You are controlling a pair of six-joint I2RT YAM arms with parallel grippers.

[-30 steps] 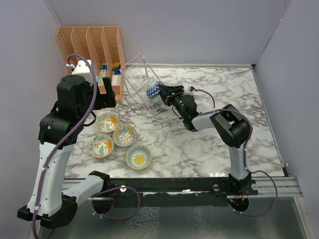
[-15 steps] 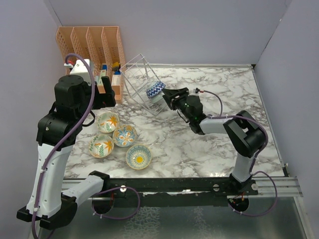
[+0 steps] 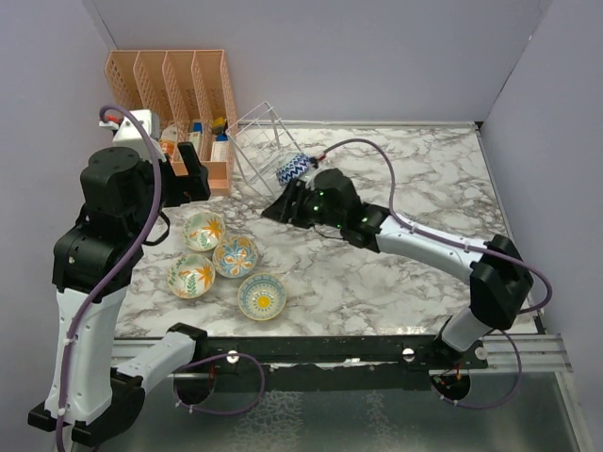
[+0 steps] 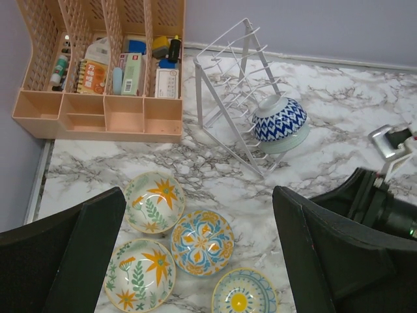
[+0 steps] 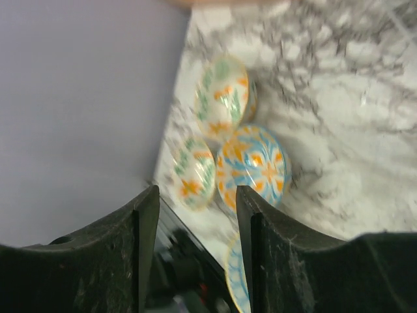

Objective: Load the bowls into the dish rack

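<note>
Jaws of the right gripper (image 5: 197, 194) stand half-spread, empty, just before the dish rack (image 3: 256, 139); left gripper's (image 4: 199, 194) gape wide, empty. Blue-patterned bowl (image 3: 294, 169) sits in the rack, seemingly atop a pale one (image 4: 287, 141); four painted bowls (image 3: 236, 255) lie front-left of it.

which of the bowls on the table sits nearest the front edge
The pale blue bowl with the yellow sun in its centre; the other three sit farther back, toward the rack.

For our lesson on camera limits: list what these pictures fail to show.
Right wrist view: table bowls blurred, patterns unclear.
Left wrist view: yellow-centred bowl cut by bottom edge; organizer labels too small.
Top view: blue bowl in dish rack, inside faces away.
</note>
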